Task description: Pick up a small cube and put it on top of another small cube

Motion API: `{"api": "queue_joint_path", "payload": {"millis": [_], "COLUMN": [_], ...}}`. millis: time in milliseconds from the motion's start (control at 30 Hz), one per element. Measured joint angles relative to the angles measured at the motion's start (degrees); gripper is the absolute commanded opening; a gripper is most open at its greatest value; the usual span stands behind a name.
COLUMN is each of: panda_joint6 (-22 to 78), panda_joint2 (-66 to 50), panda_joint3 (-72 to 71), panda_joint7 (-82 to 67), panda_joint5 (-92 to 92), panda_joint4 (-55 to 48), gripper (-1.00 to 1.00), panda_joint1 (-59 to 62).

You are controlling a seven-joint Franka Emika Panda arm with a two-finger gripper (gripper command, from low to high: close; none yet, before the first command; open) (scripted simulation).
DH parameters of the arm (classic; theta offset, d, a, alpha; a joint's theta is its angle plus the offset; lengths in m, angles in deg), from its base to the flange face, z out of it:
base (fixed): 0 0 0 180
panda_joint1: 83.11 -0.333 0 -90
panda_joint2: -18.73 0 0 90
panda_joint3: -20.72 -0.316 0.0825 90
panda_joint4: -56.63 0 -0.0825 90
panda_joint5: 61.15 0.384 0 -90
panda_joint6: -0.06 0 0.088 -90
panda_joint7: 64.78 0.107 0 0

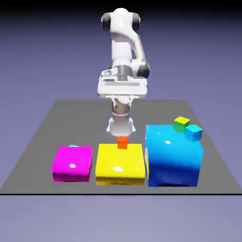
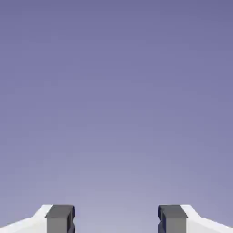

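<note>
Only a sliver of the tiny teal-green cube (image 1: pixel 73 146) shows, peeking over the far edge of the magenta block (image 1: pixel 72 163). A small orange cube (image 1: pixel 122 142) sits at the far edge of the yellow block (image 1: pixel 120 164). My gripper (image 1: pixel 121 133) hangs just behind and above the orange cube, well to the exterior view's right of the teal cube. In the hand view my gripper (image 2: pixel 116 220) is open, its grey fingertips (image 2: pixel 59 218) wide apart with nothing between them, and only plain backdrop shows.
A big blue block (image 1: pixel 174 158) stands at the exterior view's right, taller than the others. On its top sit a lime-green small cube (image 1: pixel 181 124) and a light-blue small cube (image 1: pixel 193 132). All rest on a grey table (image 1: pixel 42 132).
</note>
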Motion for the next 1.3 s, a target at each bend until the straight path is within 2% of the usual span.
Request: {"api": "queue_joint_path", "payload": {"millis": [1300], "panda_joint6": [36.62], "panda_joint2": [-28.77], "panda_joint3": [11.15], "panda_joint7": [4.71], "panda_joint5": [97.18], "panda_joint4": [6.26], "gripper": [0.0], "panda_joint1": [33.73]}}
